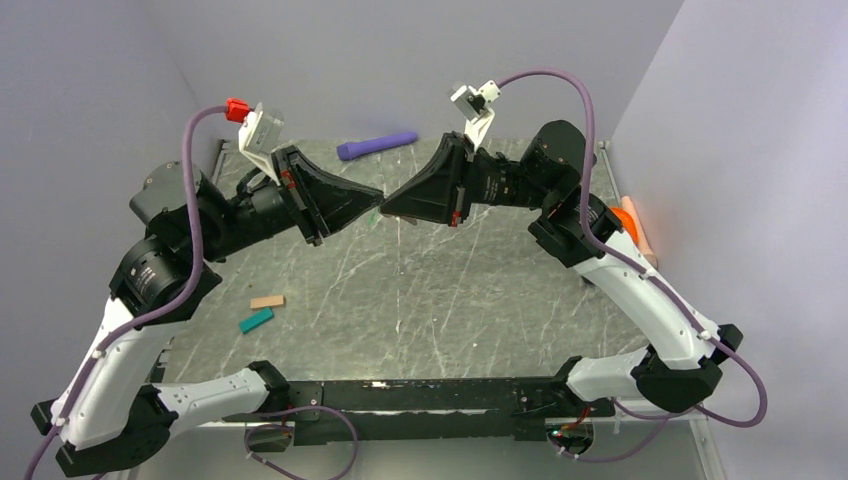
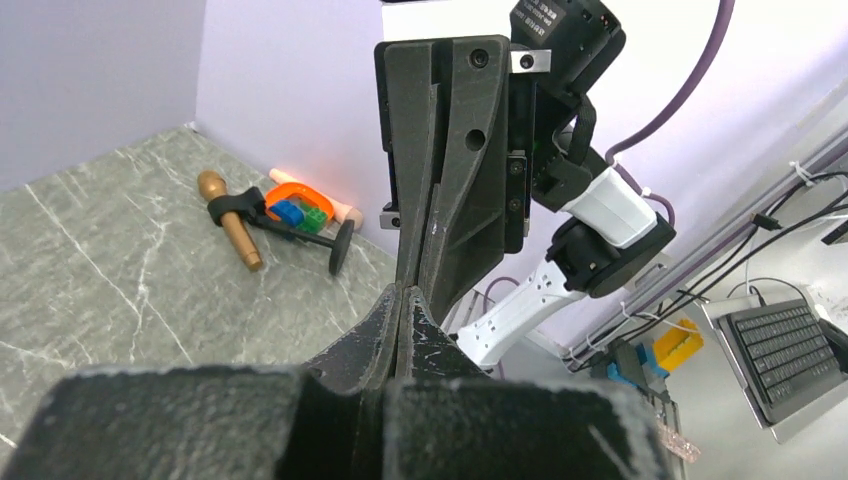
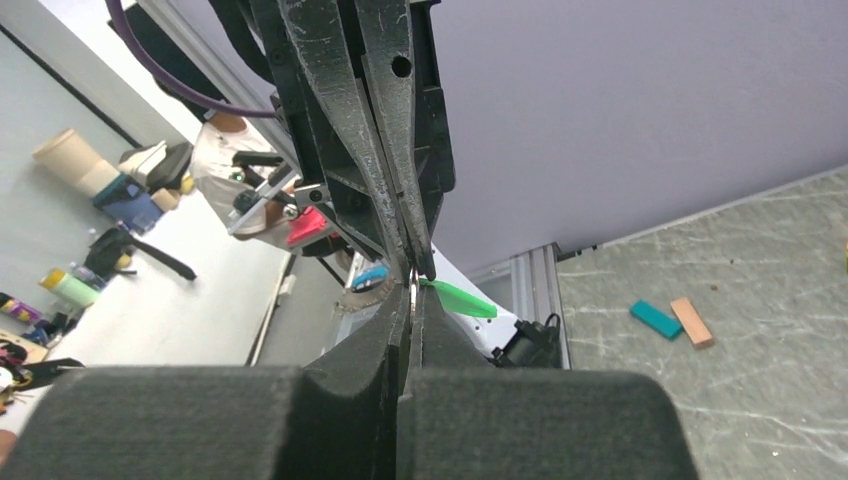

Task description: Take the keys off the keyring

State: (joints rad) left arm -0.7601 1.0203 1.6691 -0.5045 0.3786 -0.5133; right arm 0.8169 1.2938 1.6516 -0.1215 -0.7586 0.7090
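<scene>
Green keys poke out where the closed left pincer and closed right pincer meet, mostly hidden.

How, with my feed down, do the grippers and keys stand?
Left gripper and right gripper shut, tip to tip above the table. Green key juts out where they meet. Nothing in the way.
</scene>
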